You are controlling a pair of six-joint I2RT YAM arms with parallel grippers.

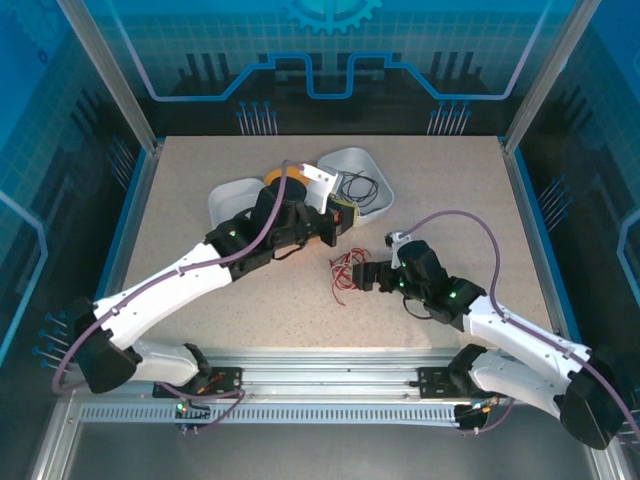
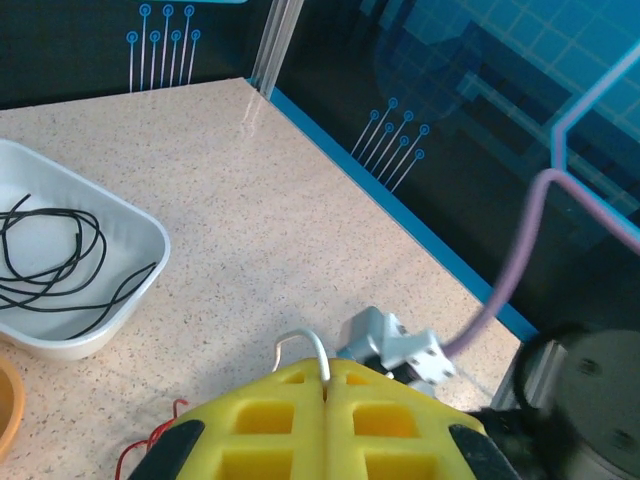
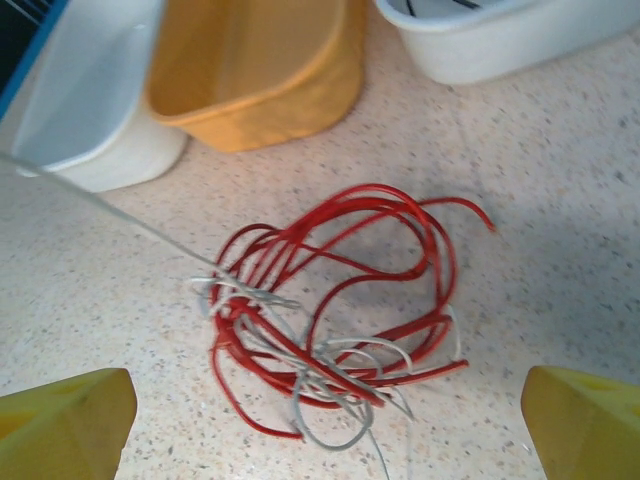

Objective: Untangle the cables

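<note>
Holding now: your left fingers [image 2: 270,420] are pressed together on a loop of the white cable [image 2: 300,345], which pokes up between the tips.
Right fingers [image 3: 60,420]: spread wide, hovering over the knot, touching nothing.
Knot: red cable [image 3: 345,280] and white cable wound through each other on the worktop [image 3: 560,200], near the orange tray [image 3: 260,70].
White strand: runs taut from the knot, off the edge of the right wrist view.
Black cable [image 2: 50,255]: lies alone in a white tray [image 2: 140,285], apart from the knot.
Handling: thin, light, limp wire; I judge the whole knot will drag along rather than resist.
Take hold: pin the wide outer red loop where no white crosses it.
Risk: a hard tug may tighten the crossings.
</note>
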